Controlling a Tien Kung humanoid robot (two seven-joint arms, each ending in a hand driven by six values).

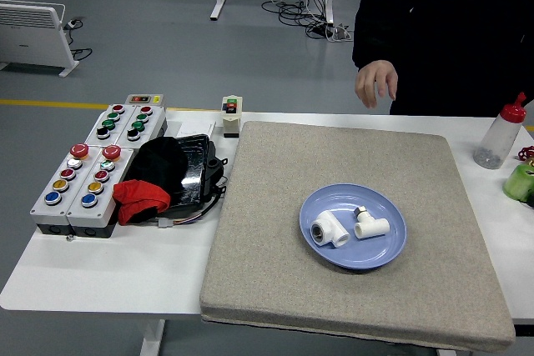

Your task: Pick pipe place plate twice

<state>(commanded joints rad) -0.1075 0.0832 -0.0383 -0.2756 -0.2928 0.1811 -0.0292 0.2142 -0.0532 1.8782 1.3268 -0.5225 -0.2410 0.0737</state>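
Both pipes (348, 226) already sit side by side on the plate (392, 249); no robot fingers visible, only a person's hand (375, 82) hanging loosely open, far side.

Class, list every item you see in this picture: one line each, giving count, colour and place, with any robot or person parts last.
Plate: one, blue, on the mat, right of centre.
Pipe fittings: two, white, side by side on the plate.
Mat: one, grey-beige, covering the table's right part.
Table: one, white.
Button boxes: four, grey, coloured buttons, far left.
Black bundle: one, with red cloth, beside the boxes.
Small switch box: one, far edge.
Squeeze bottle: one, clear, red cap, far right.
Green object: one, right edge.
Person's hand: one, hanging above the far edge.
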